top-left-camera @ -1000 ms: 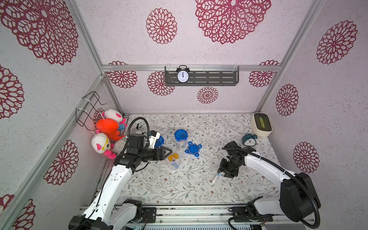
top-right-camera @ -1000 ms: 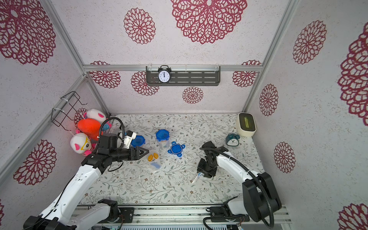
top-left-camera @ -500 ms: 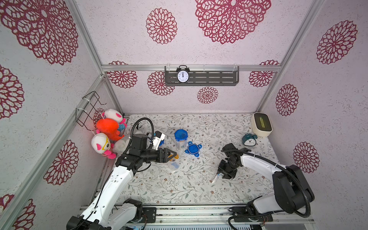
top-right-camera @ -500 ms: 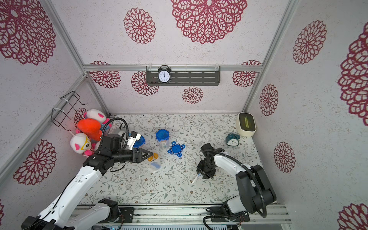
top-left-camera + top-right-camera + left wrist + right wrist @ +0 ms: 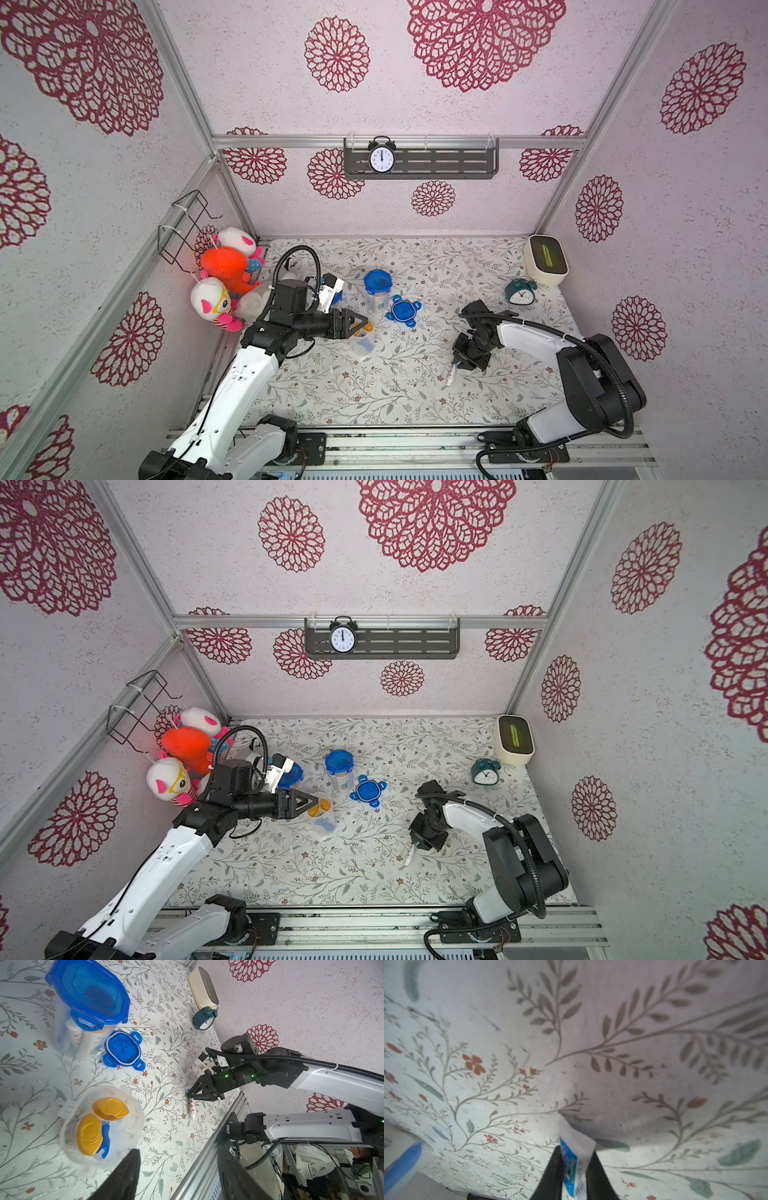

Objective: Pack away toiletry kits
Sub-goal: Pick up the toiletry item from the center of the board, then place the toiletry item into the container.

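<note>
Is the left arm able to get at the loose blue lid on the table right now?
Probably yes. The loose blue lid lies flat in the open just past the left gripper, whose jaws stand open and empty. The open cup stands well below the gripper and might get nudged on the way.

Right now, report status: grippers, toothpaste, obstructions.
Left gripper open, above open cup. Right gripper shut on toothpaste tube, tube not yet off table. Left gripper is clear of the cup's rim.
</note>
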